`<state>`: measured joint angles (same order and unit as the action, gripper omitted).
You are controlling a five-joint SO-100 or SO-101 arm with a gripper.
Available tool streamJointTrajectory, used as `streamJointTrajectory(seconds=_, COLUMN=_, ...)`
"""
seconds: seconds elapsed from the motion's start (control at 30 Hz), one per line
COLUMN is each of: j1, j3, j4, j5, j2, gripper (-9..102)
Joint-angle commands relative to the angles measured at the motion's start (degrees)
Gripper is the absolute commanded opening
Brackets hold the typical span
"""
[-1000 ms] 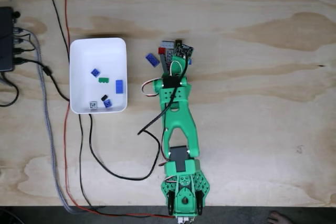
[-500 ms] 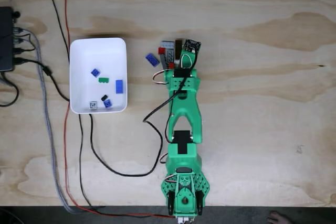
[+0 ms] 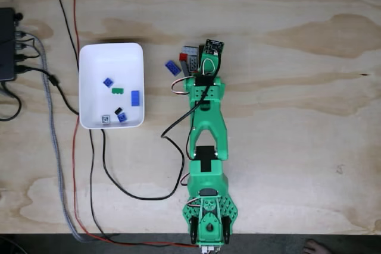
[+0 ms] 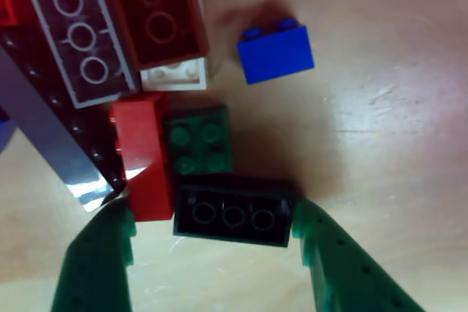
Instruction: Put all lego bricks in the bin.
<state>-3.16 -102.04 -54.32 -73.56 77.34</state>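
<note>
— Where is the gripper (image 4: 212, 235)?
— Over the brick pile (image 3: 186, 59) right of the white bin (image 3: 111, 52), fingers apart either side of a black brick (image 4: 232, 211); contact seems likely, though unclear.
— And the bin?
— Several bricks (image 3: 121, 97) lie inside.

Green arm (image 3: 207, 124) is reaching straight up the fixed view from its base at the bottom edge, wrist pitching downward. End effector (image 4: 212, 242) is pointing down near the counter, jaws spread wide; both green fingertips (image 4: 325, 253) are showing in the other view.
</note>
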Motion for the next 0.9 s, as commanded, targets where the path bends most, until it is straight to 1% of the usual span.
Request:
streamJointTrajectory(seconds=0.0, j1=1.1, j3=0.6, j4=1.1, j5=-0.9, j2=-0.4, gripper=13)
streamJointTrajectory(seconds=0.13, j1=1.0, j3=0.4, j4=3.7, j5=0.8, j2=-0.4, gripper=3)
streamJointTrajectory(seconds=0.2, j1=0.2, j3=0.6, j4=3.7, j5=2.7, j2=1.0, gripper=0)
streamJointTrajectory(seconds=0.3, j1=-3.6, j3=1.1, j4=2.6, j5=11.9, j2=9.4, gripper=0)
streamJointTrajectory(seconds=0.4, j1=-13.4, j3=1.0, j4=-2.1, j5=20.0, j2=24.4, gripper=0)
streamJointTrajectory(seconds=0.47, j1=-22.1, j3=5.2, j4=-9.7, j5=23.0, j2=31.9, gripper=0)
streamJointTrajectory(seconds=0.5, j1=-26.3, j3=9.7, j4=-14.0, j5=25.0, j2=32.5, gripper=0)
streamJointTrajectory(seconds=0.57, j1=-32.6, j3=21.8, j4=-22.3, j5=27.7, j2=27.5, gripper=0)
streamJointTrajectory(seconds=0.63, j1=-35.6, j3=33.4, j4=-26.5, j5=29.7, j2=18.5, gripper=0)
streamJointTrajectory(seconds=0.7, j1=-36.8, j3=41.5, j4=-27.8, j5=30.9, j2=9.4, gripper=0)
streamJointTrajectory(seconds=0.8, j1=-38.3, j3=44.6, j4=-25.8, j5=31.3, j2=1.6, gripper=1)
streamJointTrajectory(seconds=0.83, j1=-38.8, j3=44.3, j4=-25.1, j5=31.3, j2=0.1, gripper=6)
streamJointTrajectory(seconds=0.87, j1=-39.0, j3=43.6, j4=-25.0, j5=31.1, j2=-0.7, gripper=18)
